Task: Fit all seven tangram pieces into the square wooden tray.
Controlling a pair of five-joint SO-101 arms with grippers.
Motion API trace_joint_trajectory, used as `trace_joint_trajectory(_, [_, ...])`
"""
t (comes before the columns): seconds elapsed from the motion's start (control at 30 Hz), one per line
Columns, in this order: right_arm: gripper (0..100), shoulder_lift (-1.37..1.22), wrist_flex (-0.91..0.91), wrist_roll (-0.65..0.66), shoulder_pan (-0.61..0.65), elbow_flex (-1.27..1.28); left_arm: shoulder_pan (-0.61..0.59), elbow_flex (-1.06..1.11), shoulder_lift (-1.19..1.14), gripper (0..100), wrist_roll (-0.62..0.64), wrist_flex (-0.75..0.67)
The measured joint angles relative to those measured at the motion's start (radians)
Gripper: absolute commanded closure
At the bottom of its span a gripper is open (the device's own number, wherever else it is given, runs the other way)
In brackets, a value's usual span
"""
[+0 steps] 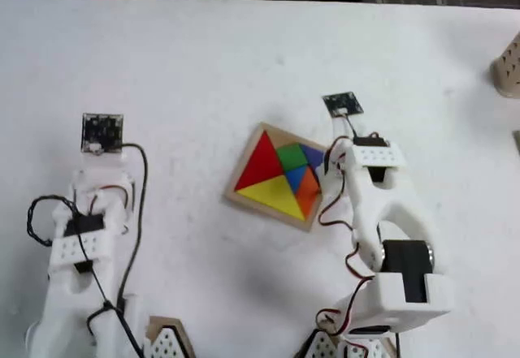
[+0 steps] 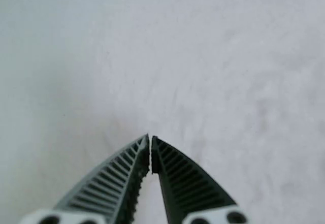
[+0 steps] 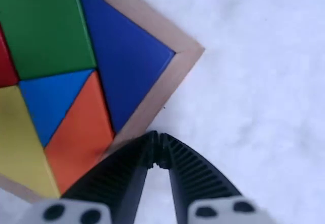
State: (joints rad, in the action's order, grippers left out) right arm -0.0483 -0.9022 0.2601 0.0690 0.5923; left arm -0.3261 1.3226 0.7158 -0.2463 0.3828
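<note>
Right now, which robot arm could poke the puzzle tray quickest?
Right, most likely. The right gripper hangs shut at the rim of the tray, next to the orange piece. The left gripper is shut over the table, well away from the tray.

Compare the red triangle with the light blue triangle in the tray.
The red triangle is much larger than the light blue triangle. The red triangle borders the tray frame; the light blue triangle sits mid-tray, against the green square. Both lie flat, fitted in.
</note>
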Motion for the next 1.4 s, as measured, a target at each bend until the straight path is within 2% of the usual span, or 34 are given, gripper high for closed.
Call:
trace_joint_trajectory(0.13, [98.1, 0.135, 0.002, 0.0, 0.018, 0.061, 0.025, 0.066, 0.063, 98, -0.034, -0.037])
trace_joint_trajectory(0.27, [98.1, 0.345, 0.112, -0.017, 0.015, 0.275, 0.032, 0.133, 0.149, 98, -0.037, -0.071])
trace_joint_trajectory(0.37, [98.1, 0.54, 0.172, -0.018, -0.04, 0.446, 0.032, 0.175, 0.218, 98, -0.037, -0.074])
trace_joint_trajectory(0.6, [98.1, 0.961, 0.187, -0.018, -0.078, 0.744, 0.032, 0.244, 0.379, 98, -0.038, -0.057])
trace_joint_trajectory(0.7, [98.1, 1.117, 0.176, -0.018, -0.083, 0.844, 0.032, 0.264, 0.457, 98, -0.038, 0.009])
trace_joint_trajectory(0.87, [97.9, 1.375, 0.049, -0.018, -0.086, 0.962, 0.032, 0.353, 0.618, 98, -0.038, 0.078])
trace_joint_trajectory(0.97, [93.2, 1.525, -0.029, 0.017, -0.087, 1.017, 0.032, 0.381, 0.724, 97, -0.038, 0.106])
trace_joint_trajectory(1.07, [88.3, 1.656, -0.14, 0.091, -0.066, 1.059, 0.032, 0.381, 0.799, 97, -0.038, 0.229])
trace_joint_trajectory(1.23, [87.9, 1.824, -0.311, 0.117, -0.028, 1.076, 0.032, 0.381, 0.904, 98, -0.038, 0.404])
trace_joint_trajectory(1.4, [87.9, 1.832, -0.35, 0.12, -0.026, 1.089, 0.032, 0.381, 0.976, 97, -0.038, 0.575])
